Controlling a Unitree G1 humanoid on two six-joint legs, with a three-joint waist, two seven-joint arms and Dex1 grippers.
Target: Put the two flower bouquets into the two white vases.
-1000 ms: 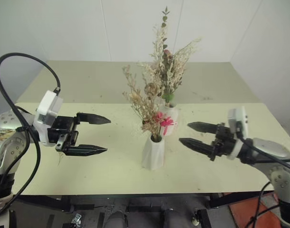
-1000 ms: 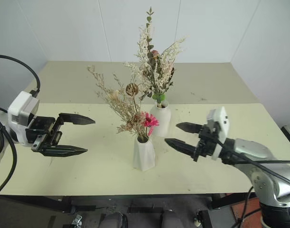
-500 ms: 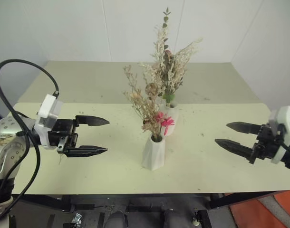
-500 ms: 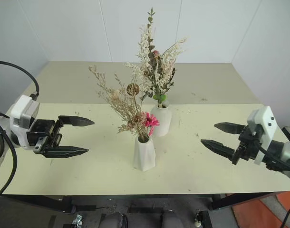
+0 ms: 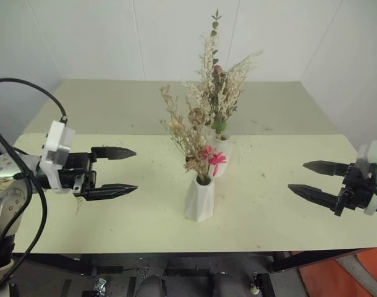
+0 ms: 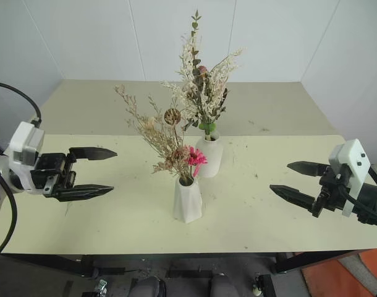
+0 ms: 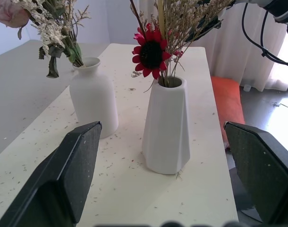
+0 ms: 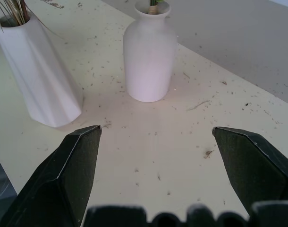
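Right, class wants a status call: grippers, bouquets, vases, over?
Left gripper open, empty. Right gripper open, empty, off to the side. Slim bouquet in faceted vase, fuller bouquet in smooth vase. Nothing in the way.

Bare table (image 6: 250, 210) flanks the close-set faceted vase (image 6: 186, 199) and bottle vase (image 6: 208, 156), seemingly apart.
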